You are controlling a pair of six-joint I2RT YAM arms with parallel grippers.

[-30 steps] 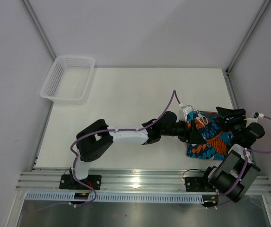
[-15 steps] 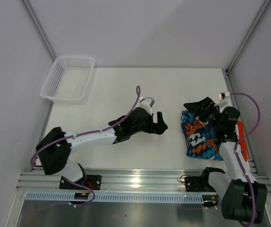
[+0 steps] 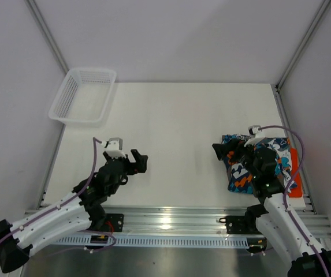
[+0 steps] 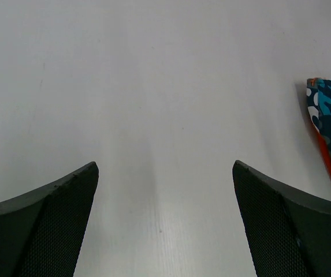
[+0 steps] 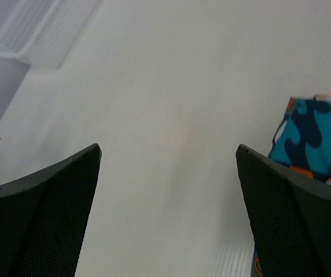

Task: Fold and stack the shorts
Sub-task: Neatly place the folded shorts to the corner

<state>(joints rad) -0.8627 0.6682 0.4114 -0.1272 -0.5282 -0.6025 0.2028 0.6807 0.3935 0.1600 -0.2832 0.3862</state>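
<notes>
The printed shorts (image 3: pixel 243 179) lie folded at the table's right side, on top of the orange shorts (image 3: pixel 293 170), of which only a strip shows along the right edge. My right arm crosses over the pile. My right gripper (image 3: pixel 220 151) stands open just past the pile's left edge, holding nothing. Its wrist view (image 5: pixel 168 147) has bare table between the fingers and the printed shorts (image 5: pixel 315 135) at the right. My left gripper (image 3: pixel 137 162) is open and empty over the near left of the table. In its wrist view (image 4: pixel 165 164) the printed shorts (image 4: pixel 330 109) sit far right.
A white mesh basket (image 3: pixel 84 95) stands at the back left corner, also seen in the right wrist view (image 5: pixel 44 26). A metal rail (image 3: pixel 171 219) runs along the table's near edge. Grey walls enclose the table on three sides.
Both grippers have let go of the shorts and opened wide. The left arm has pulled far back to the near left. The right arm has swung over the pile, its gripper now left of it.
</notes>
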